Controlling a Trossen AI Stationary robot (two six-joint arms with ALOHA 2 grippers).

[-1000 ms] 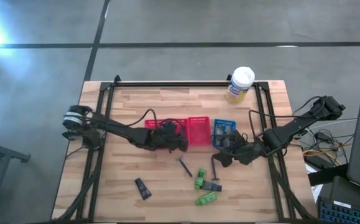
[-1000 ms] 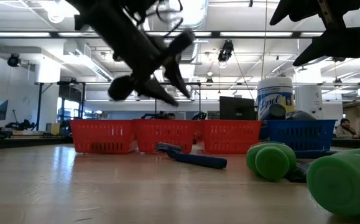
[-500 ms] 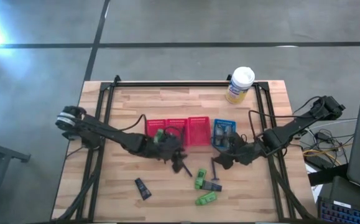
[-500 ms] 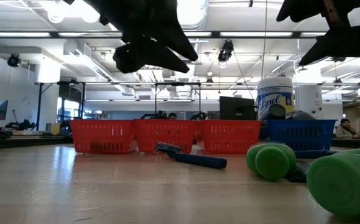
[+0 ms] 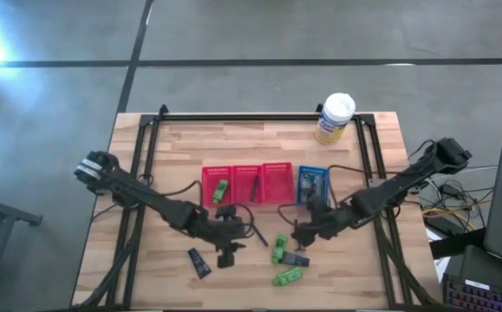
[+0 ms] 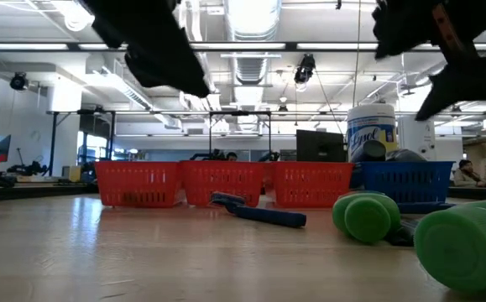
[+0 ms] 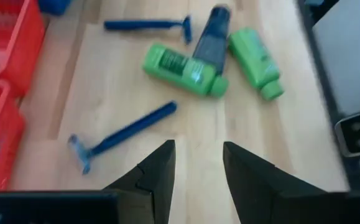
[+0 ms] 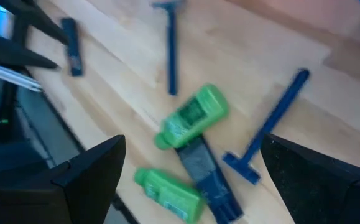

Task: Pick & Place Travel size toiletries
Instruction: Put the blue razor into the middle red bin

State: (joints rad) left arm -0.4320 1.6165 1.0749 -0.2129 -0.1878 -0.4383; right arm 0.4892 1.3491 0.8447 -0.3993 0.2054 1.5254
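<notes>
Left gripper [image 5: 225,257] well above the table's [image 5: 181,147] front, fingers [image 7: 158,171] part open, nothing between them. Right gripper [image 5: 301,236] above the loose pile, fingers spread wide, empty. On the wood: two green bottles [image 7: 181,68] [image 7: 256,62], a dark tube [image 7: 209,42] between them, two blue razors [image 7: 122,132] [image 7: 147,25], a black tube [image 5: 198,263] just beside the left gripper. One green bottle [image 5: 220,190] and one razor [image 5: 254,189] in the red baskets [image 5: 247,170]; blue basket [image 5: 311,176] beside.

Green tubes [image 7: 181,67], blue razors [image 7: 122,133], red baskets [image 5: 247,184], blue basket [image 5: 312,184]
</notes>
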